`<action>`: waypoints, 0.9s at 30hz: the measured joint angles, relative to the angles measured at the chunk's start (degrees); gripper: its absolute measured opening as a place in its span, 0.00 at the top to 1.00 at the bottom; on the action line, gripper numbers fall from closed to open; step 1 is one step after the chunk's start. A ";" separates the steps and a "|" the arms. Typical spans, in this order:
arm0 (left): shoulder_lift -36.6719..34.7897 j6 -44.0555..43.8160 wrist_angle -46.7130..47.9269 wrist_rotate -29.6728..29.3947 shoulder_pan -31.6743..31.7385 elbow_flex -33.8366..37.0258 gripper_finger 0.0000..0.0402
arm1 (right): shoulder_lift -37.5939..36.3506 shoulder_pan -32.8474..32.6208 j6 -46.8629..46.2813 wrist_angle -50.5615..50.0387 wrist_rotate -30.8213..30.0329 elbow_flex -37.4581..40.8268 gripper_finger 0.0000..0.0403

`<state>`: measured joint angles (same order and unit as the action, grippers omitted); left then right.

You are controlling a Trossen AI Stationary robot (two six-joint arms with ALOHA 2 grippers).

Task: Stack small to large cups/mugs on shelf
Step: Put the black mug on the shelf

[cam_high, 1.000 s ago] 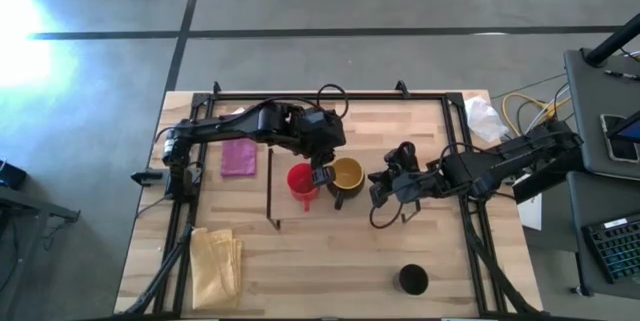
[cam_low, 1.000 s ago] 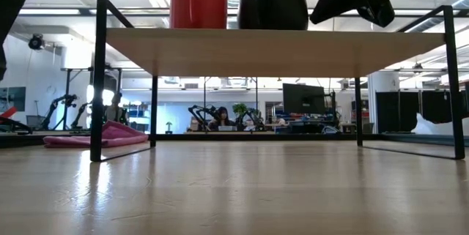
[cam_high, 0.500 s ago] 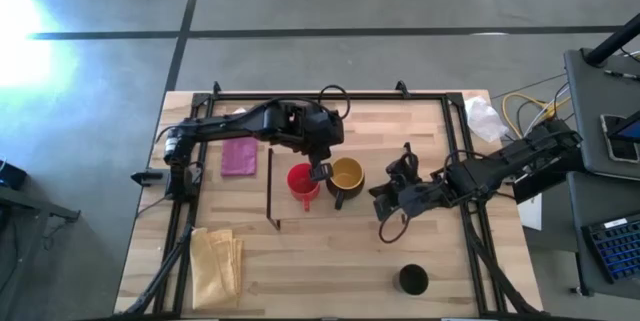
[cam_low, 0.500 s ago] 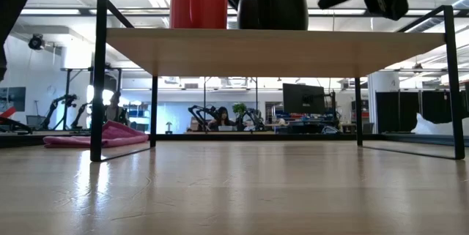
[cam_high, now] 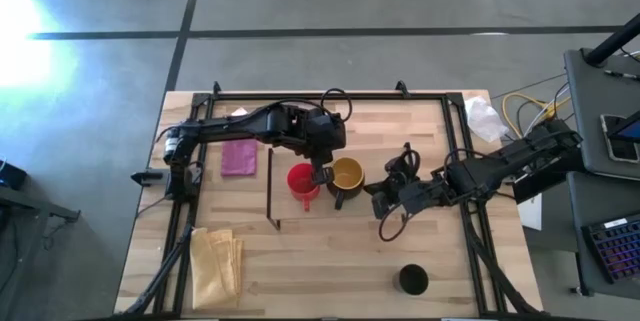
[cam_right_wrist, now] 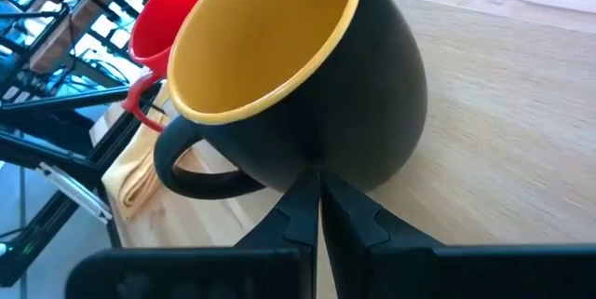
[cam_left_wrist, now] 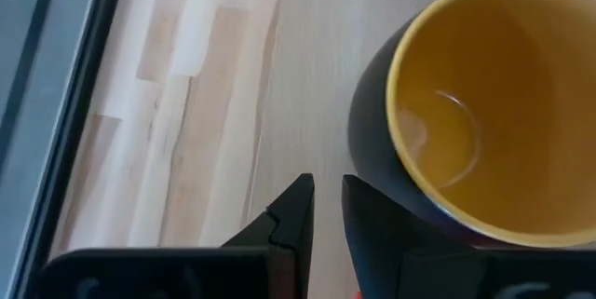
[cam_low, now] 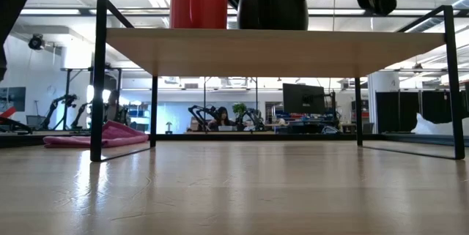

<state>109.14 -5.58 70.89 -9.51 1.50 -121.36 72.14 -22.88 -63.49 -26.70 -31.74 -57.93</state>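
Note:
The red-pink cup (cam_high: 300, 178) and the mustard-yellow mug (cam_high: 347, 173), dark outside, stand upright side by side on the light-wood shelf (cam_low: 271, 50). In the low view the red cup (cam_low: 198, 1) is to the left of the mug (cam_low: 272, 2). The black cup (cam_high: 412, 279) stands on the tabletop near the near edge. My left gripper (cam_high: 320, 169) hangs between the two shelf cups, its fingers a narrow gap apart (cam_left_wrist: 326, 201), beside the mug's wall (cam_left_wrist: 372, 131). My right gripper (cam_high: 378, 196) is shut (cam_right_wrist: 319, 197), low against the mug's right side. My left gripper stands close beside the mug's dark outer wall (cam_left_wrist: 368, 164), coming from above; I cannot tell whether a finger touches it. My right gripper points slanting down from the table's right at the lower part of the mug's wall (cam_right_wrist: 321, 164); I cannot tell whether its shut tips touch it.
A pink cloth (cam_high: 238, 156) lies on the table left of the shelf's black bracket (cam_high: 270, 186). A yellow cloth (cam_high: 215, 266) lies at the near left corner. A crumpled white thing (cam_high: 483, 116) sits at the far right. Bare tabletop stretches around the black cup.
My right gripper has drawn a little away from the mug toward the table's near right, then come back toward it, staying shut. Both shelf cups have kept their places.

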 joint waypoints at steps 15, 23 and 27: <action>0.13 -1.57 0.48 3.24 -1.21 0.00 0.89 | 0.02 0.84 0.10 -1.56 -2.15 -0.02 0.98; 0.13 -1.62 1.20 3.67 -2.56 -0.02 0.89 | 0.04 1.17 -1.00 -5.04 -3.09 -0.02 0.98; 0.13 -1.63 2.35 4.26 -2.84 -0.02 0.89 | 0.07 1.65 -0.99 -5.02 -3.09 -0.02 0.98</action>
<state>109.27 -7.21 73.24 -5.24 -1.34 -121.38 72.20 -21.23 -64.48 -31.72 -34.83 -57.95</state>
